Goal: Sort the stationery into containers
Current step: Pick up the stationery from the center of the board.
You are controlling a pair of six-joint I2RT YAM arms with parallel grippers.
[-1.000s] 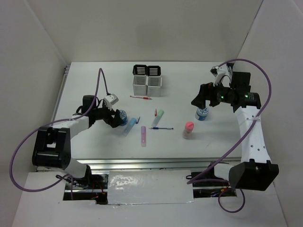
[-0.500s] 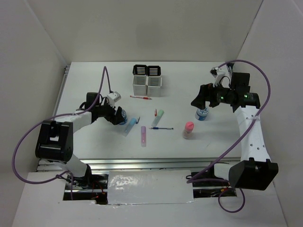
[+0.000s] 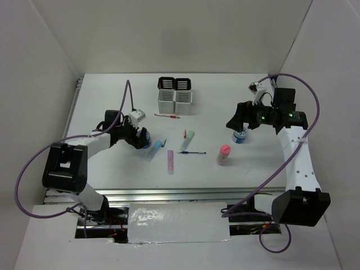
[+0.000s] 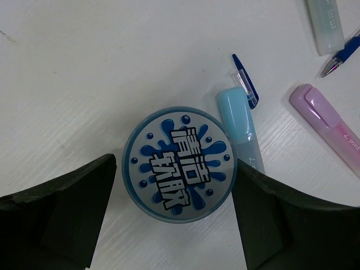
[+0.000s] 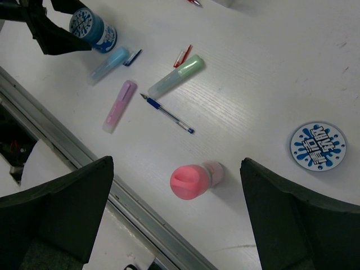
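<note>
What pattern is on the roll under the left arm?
A blue splash with white characters tops the roll; see left wrist view.

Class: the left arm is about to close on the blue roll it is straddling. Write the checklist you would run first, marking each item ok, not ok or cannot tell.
1. Left gripper open, with its fingers on either side of the blue roll: ok.
2. Roll roughly centred between them: ok.
3. Fingers low enough on the roll's side: cannot tell from these top-down views.
4. Pastel blue stick clear of the closing finger: not ok; its end lies close by one finger's tip.
5. Right gripper open and away from the containers: ok.
</note>
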